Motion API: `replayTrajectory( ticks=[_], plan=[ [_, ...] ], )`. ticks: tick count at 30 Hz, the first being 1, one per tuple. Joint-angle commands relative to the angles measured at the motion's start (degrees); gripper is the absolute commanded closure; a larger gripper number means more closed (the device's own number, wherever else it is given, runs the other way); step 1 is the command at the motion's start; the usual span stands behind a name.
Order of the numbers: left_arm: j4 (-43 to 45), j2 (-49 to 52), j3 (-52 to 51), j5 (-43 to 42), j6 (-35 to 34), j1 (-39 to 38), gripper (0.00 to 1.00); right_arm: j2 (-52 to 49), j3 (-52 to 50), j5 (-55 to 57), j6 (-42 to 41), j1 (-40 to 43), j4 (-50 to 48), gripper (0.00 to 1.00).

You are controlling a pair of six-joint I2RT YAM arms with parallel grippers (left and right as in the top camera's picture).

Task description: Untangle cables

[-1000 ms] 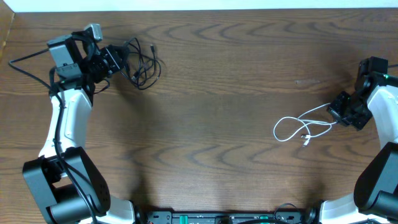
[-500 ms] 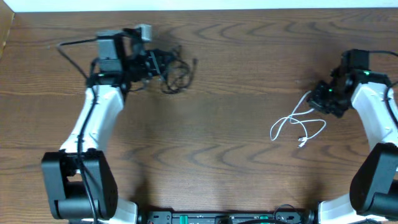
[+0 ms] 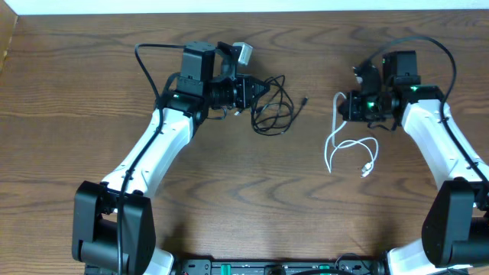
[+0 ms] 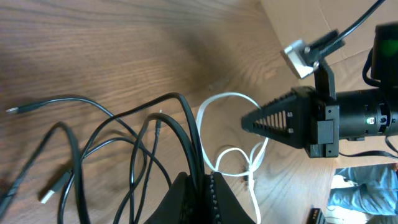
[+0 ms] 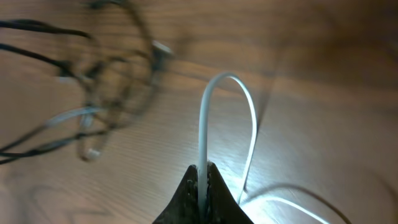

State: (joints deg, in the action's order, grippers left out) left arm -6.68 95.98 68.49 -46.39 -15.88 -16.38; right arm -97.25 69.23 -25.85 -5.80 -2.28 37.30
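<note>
Since the black cable [image 3: 267, 116] and the white cable [image 5: 201, 130] are held up apart over the table [image 3: 229, 198], neither crossing the other, the separating looks done; laying them down seems the step in hand. The left jaws are clamped on the black cable, the right jaws on the white. Next, each should probably lower and release. Two cables; two arms.

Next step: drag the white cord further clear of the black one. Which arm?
Right. The right gripper is shut on the thin white cord; the left gripper is shut on the thin black cord, which is held up apart from the white one.
</note>
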Motion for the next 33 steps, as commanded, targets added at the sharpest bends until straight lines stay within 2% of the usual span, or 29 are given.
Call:
replayTrajectory(
  ticks=[1, 4, 8, 13, 17, 18, 19, 20, 21, 23, 24, 27, 30, 31, 33],
  plan=[
    [0.26, -1.51, -0.13, -0.79, -1.18, -0.50, 0.92, -0.15, 0.09, -4.72, 1.14, -0.37, -3.63, 0.99],
    [0.26, -1.51, -0.13, -2.21, -2.40, -0.70, 0.92, -0.15, 0.20, -4.79, -2.32, 0.24, -7.87, 0.99],
    [-0.04, -1.51, -0.13, -3.61, -2.40, -0.74, 0.92, -0.15, 0.87, -4.96, -3.02, 0.48, -11.63, 0.99],
    [-0.63, -1.51, -0.13, -3.76, -2.40, -0.85, 0.92, -0.15, 3.65, -4.55, -3.39, 0.48, -11.39, 0.99],
    [-0.81, -1.51, -0.13, -3.76, -2.40, -0.85, 0.93, -0.15, 8.92, -2.82, -3.13, 0.48, -6.67, 0.99],
    [-0.81, -1.51, -0.13, -3.76, -2.38, -0.98, 0.92, -0.15, 10.40, -1.66, -3.13, 0.48, -5.09, 0.97],
    [-0.81, -1.51, -0.13, -3.76, -2.38, -1.14, 0.93, -0.15, 12.33, 0.02, -3.13, 0.48, -3.08, 0.89],
    [-0.81, -1.51, -0.13, -3.76, -2.38, -1.36, 0.92, -0.15, 13.62, 1.03, -2.95, 0.48, -1.68, 0.75],
    [-0.81, -1.51, -0.13, -3.76, -2.34, -1.64, 0.92, -0.15, 15.28, 1.73, -2.21, 0.48, 0.22, 0.55],
    [-0.76, -1.51, -0.13, -3.72, -1.90, -2.54, 0.93, -0.15, 18.01, 2.29, -1.11, 0.48, 4.00, 0.38],
    [-0.61, -1.51, -0.13, -3.65, -1.75, -3.34, 0.92, -0.15, 19.82, 2.40, -0.94, 0.48, 7.43, 0.24],
    [0.24, -1.55, -0.13, -3.76, -1.81, -4.17, 0.92, -0.15, 20.74, 1.81, -0.98, 0.48, 11.85, 0.19],
    [0.57, -2.21, -0.13, -4.20, -1.99, -4.61, 0.92, -0.15, 20.74, 0.61, -1.05, 0.46, 16.52, 0.21],
    [0.55, -2.58, -0.13, -4.48, -1.99, -4.61, 0.92, -0.15, 20.74, 0.96, -1.90, 0.48, 17.73, 0.26],
    [0.59, -3.41, -0.13, -5.29, -1.99, -4.59, 0.92, -0.15, 20.72, 3.06, -7.50, 0.50, 19.43, 0.29]
  ],
)
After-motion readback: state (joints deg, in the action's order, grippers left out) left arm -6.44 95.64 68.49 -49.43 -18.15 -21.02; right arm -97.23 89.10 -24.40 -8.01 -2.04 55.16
